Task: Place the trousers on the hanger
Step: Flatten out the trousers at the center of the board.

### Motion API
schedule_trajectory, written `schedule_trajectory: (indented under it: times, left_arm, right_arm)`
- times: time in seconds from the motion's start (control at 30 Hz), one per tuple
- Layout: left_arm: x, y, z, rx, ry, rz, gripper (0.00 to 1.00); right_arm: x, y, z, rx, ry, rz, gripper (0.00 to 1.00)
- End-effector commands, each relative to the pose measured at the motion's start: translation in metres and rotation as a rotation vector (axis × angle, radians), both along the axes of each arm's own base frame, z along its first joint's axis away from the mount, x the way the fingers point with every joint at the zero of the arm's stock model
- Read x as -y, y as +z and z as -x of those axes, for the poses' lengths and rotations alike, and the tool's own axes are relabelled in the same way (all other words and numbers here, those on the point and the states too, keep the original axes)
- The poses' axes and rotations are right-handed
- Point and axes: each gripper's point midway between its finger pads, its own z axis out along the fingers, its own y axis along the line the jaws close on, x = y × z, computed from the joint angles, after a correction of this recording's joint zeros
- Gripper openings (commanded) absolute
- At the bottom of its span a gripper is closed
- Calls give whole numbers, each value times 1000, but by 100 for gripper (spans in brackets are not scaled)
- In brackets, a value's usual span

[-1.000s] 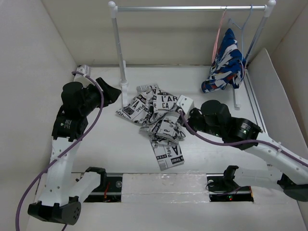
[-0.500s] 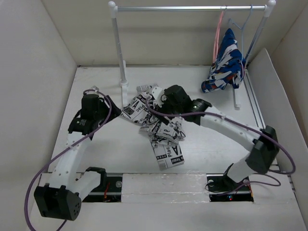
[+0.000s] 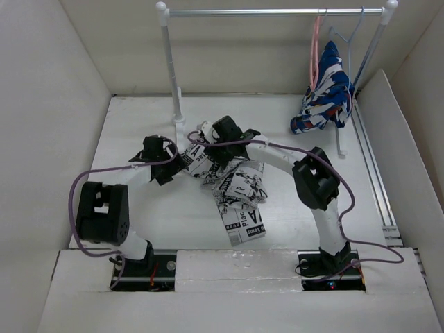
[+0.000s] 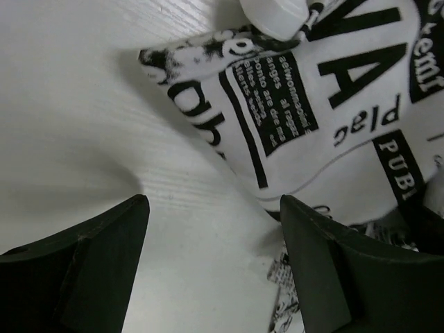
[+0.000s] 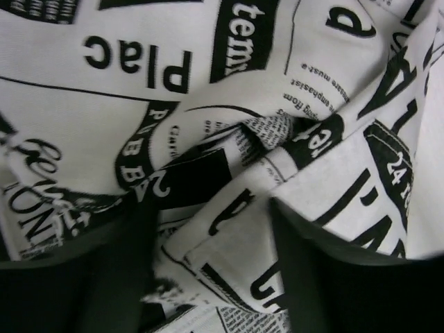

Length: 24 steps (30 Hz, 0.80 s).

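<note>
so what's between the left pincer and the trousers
Only bare white table: in the left wrist view, the open left pincer frames a strip of it, just short of the trousers' printed edge.

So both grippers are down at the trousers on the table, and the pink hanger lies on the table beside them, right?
Not quite. The left gripper and right gripper are down at the trousers on the table, but the pink hanger hangs from the rail at the back, not beside them. The top view shows it.
</note>
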Motion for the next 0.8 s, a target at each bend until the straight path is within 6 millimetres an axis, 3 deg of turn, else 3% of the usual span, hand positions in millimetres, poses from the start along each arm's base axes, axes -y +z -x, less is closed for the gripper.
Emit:
schedule_trajectory:
  times: [0.0, 0.03, 0.07, 0.1, 0.13, 0.17, 0.2, 0.23, 0.27, 0.3, 0.33, 0.37, 0.43, 0.47, 0.5, 0.53, 0.57, 0.6, 0.63, 0.67, 0.7, 0.73, 0.77]
  left_arm:
    - [15, 11, -37, 91, -26, 48, 72]
    - [19, 3, -41, 71, -37, 48, 71]
    - [20, 1, -44, 70, -36, 49, 69]
    - [24, 1, -48, 74, -44, 51, 67]
    - [24, -6, -49, 62, -40, 49, 64]
    - [30, -6, -52, 70, -51, 50, 57]
    - [29, -5, -57, 80, -40, 44, 56]
    - [29, -16, -62, 61, -34, 44, 44]
    - [29, -16, -62, 59, -33, 43, 37]
    - [30, -15, -69, 66, -30, 45, 28]
    - [30, -24, -70, 46, -32, 40, 16]
    - [32, -26, -72, 37, -41, 40, 0]
    - [31, -21, -81, 44, -28, 35, 0]
    - [25, -16, -82, 45, -9, 32, 0]
    - [17, -7, -85, 65, 13, 36, 0]
    - [12, 21, -88, 130, 28, 50, 0]
    - [5, 36, -88, 163, 46, 49, 0]
    - [-5, 54, -88, 201, 77, 31, 0]
    - [-19, 95, -90, 302, 114, 27, 0]
    - [-31, 110, -82, 308, 141, 7, 0]
    - [-42, 134, -83, 357, 175, -11, 0]
    - [-56, 172, -75, 444, 214, -20, 0]
    - [-63, 188, -69, 465, 232, -31, 0]
  right_arm:
    - [3, 16, -19, 56, -72, -20, 64]
    - [10, 14, -18, 66, -95, -6, 55]
    - [13, 18, -19, 87, -112, -15, 35]
    - [17, 35, -18, 119, -128, -37, 25]
    - [25, 38, -17, 140, -151, -27, 18]
    - [29, 48, -16, 160, -158, -32, 5]
    - [33, 59, -15, 180, -162, -35, 0]
    - [37, 98, -2, 214, -142, -69, 0]
    - [33, 98, 1, 214, -133, -70, 0]
    - [38, 113, 4, 237, -125, -75, 0]
    - [43, 147, 17, 274, -113, -109, 0]
    - [48, 160, 25, 284, -101, -121, 0]
    - [49, 190, 49, 299, -33, -163, 0]
    - [60, 219, 66, 321, -14, -204, 0]
    - [60, 233, 81, 332, 34, -231, 0]
    - [58, 236, 104, 288, 111, -247, 0]
    - [68, 261, 119, 313, 139, -285, 0]
    - [68, 272, 134, 320, 186, -301, 0]
    - [66, 276, 156, 287, 258, -318, 0]
    - [67, 286, 169, 287, 296, -340, 0]
    - [72, 316, 186, 327, 343, -397, 0]
    - [66, 325, 212, 296, 442, -439, 0]
    - [65, 340, 225, 305, 493, -475, 0]
